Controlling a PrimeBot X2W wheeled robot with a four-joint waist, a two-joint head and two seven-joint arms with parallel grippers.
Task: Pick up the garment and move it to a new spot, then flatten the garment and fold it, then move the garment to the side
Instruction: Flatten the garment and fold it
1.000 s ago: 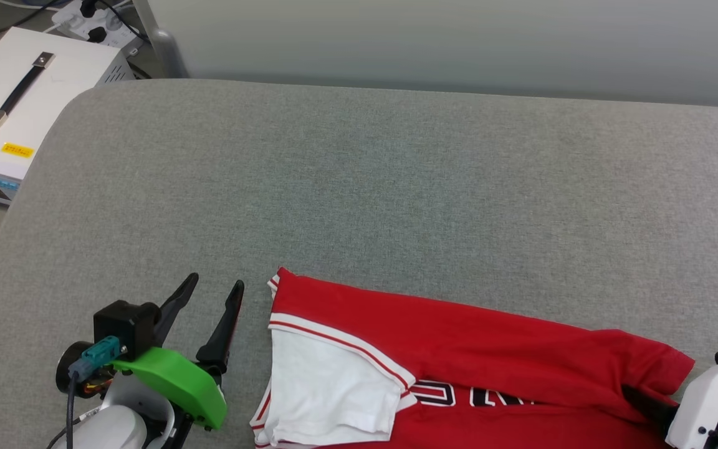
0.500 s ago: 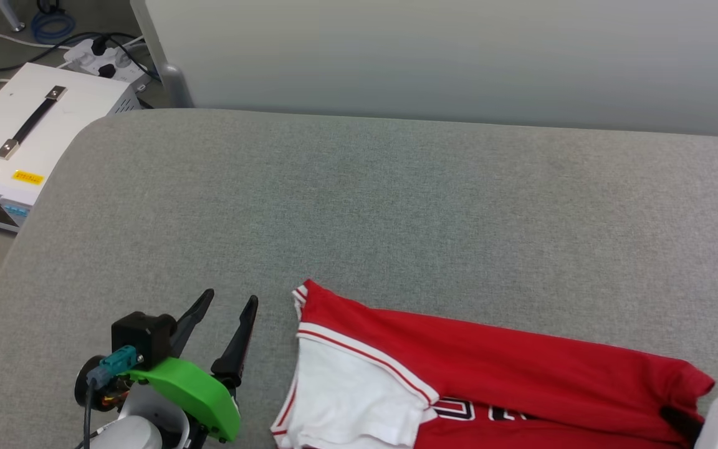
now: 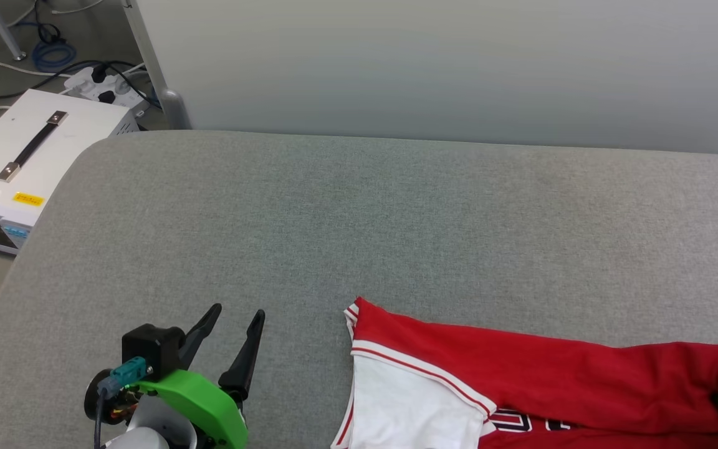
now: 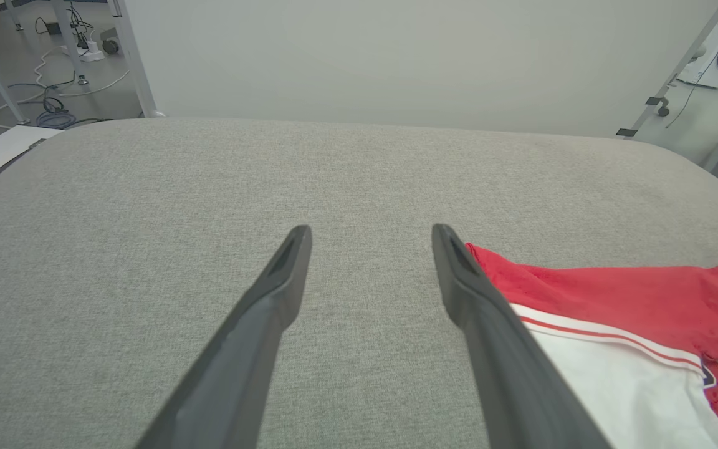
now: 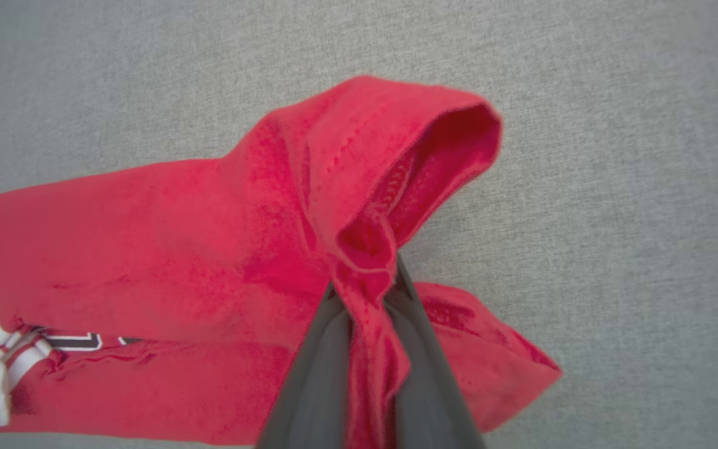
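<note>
Right end effector (image 5: 368, 287) was clenched on a bunched red fold of the garment (image 5: 166, 243), which trailed away to its left, lying partly folded on the grey counter (image 3: 396, 218). Left end effector (image 3: 238, 310) stood released and empty, the white sleeve near on its right. By my judgement the folding was under way; only finishing it and setting aside remained.

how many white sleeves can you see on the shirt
1: a white sleeve at the left end of the shirt in the head view, beside the open left pincer. A second may be hidden under the red fabric.
</note>
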